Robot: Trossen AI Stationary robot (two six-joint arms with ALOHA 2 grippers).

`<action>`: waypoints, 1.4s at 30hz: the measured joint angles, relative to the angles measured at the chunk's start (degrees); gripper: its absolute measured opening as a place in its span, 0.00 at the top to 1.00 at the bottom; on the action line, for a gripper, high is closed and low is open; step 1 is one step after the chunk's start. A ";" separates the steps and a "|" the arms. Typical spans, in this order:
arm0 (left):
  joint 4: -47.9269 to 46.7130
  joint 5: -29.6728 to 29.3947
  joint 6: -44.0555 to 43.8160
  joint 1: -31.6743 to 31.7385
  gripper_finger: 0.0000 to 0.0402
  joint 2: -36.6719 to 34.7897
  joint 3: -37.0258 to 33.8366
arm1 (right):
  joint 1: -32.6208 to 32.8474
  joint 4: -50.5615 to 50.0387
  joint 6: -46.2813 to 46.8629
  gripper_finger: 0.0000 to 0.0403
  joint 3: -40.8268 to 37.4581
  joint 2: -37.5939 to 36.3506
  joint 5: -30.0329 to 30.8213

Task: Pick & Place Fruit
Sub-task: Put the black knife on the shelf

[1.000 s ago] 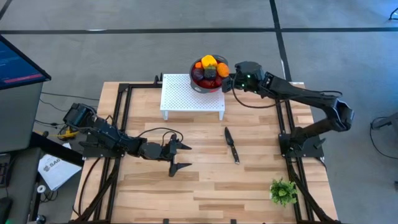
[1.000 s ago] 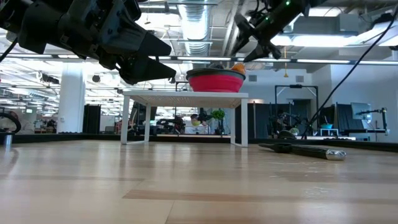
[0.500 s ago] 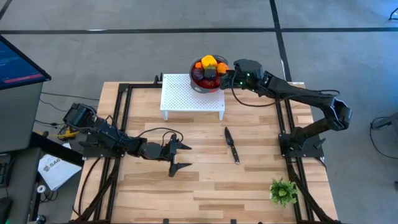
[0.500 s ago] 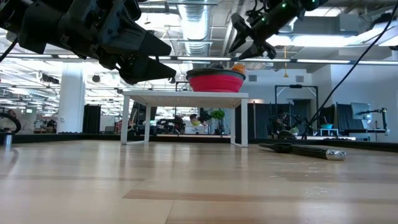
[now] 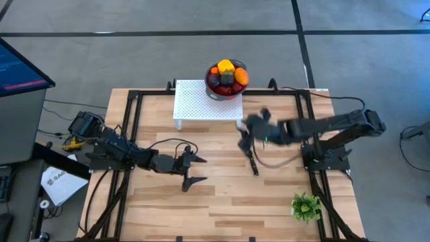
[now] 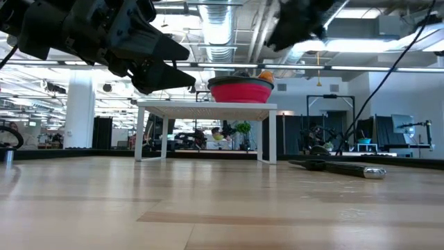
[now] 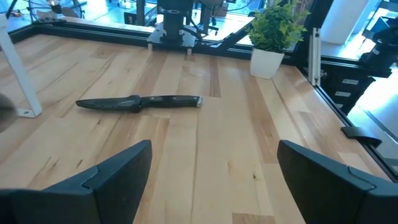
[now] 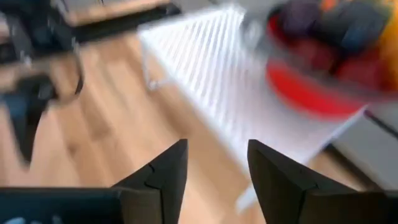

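a: high view first. where is the fruit (image 5: 227, 75)?

b: piled in a red bowl (image 5: 216, 89) that stands on the far right corner of a white perforated stand (image 5: 201, 102), at the far edge of the worktop (image 5: 215, 195). orange, yellow, red and dark pieces show on top.

a: and the right gripper (image 5: 246, 128)?

b: it hangs over the worktop just in front of the stand's right legs, above the blade end of a black-handled knife (image 5: 250, 157). it is blurred from above. the right wrist view shows its two dark fingers (image 8: 163, 174) parted with nothing between them, and past them the stand and the bowl of fruit, both smeared.

a: the left one?

b: the left gripper (image 5: 193, 169) sits over the near left part of the worktop, well apart from the stand. its fingers (image 7: 118, 171) are spread wide and empty in the left wrist view, which looks across bare boards to the knife and a small potted plant (image 7: 272, 36).

a: anything from the low view?

b: the bowl on the stand, with an orange piece peeking over the rim. the left gripper looms dark at the upper left, the right arm is a blur high above the bowl, and the knife lies flat at the right.

a: where is the plant from above?

b: at the near right corner of the worktop.
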 joint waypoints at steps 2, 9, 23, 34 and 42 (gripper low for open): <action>0.00 0.00 0.00 -0.38 0.15 0.00 0.00 | 5.84 -2.31 6.88 0.62 -2.94 0.00 2.04; 0.00 0.02 0.03 -0.15 0.15 0.00 0.00 | 22.16 -0.25 35.78 0.68 -17.45 0.04 2.49; 0.00 0.02 0.07 1.83 0.15 0.00 0.00 | 27.20 19.61 44.95 0.38 -35.82 5.31 8.34; 0.00 0.02 -0.77 1.61 0.15 0.00 -0.02 | 27.52 20.68 44.77 0.43 -31.80 22.80 12.57; -0.02 0.03 -1.38 1.62 0.15 0.01 -0.04 | 31.82 20.80 51.59 0.65 -30.30 29.41 17.74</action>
